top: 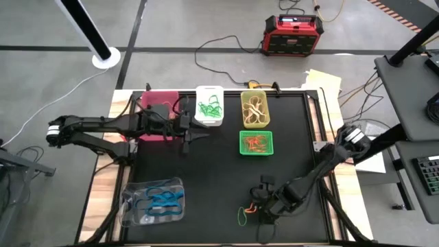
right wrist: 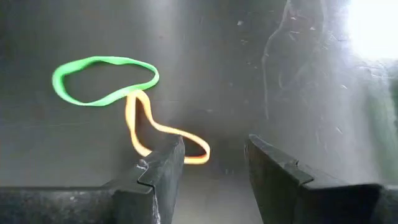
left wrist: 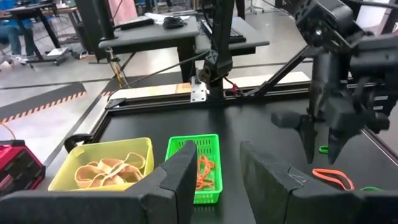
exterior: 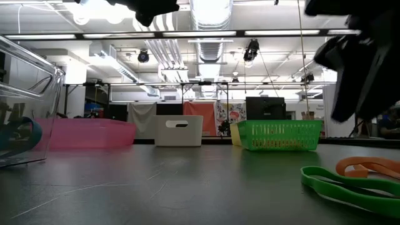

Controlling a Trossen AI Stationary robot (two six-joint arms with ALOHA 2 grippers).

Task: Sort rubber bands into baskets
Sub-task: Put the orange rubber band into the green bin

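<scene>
Two rubber bands lie flat on the black mat near the table's front edge: a green one (right wrist: 102, 79) and an orange one (right wrist: 163, 134) that touches it. My right gripper (right wrist: 214, 168) stands open just above them, pointing steeply down, one finger over the orange band's end. In the high view this gripper (top: 262, 208) is right beside the two bands (top: 245, 211). My left gripper (top: 195, 139) hovers open and empty near the pink basket (top: 159, 108) and the white basket (top: 209, 104), pointing almost level toward the table's right.
The white basket holds green bands. A yellow basket (top: 255, 110) holds pale bands, a green mesh basket (top: 256, 143) holds orange ones, and a clear basket (top: 152, 202) at the front left holds blue ones. A red-black box (top: 291, 34) sits on the floor beyond the table.
</scene>
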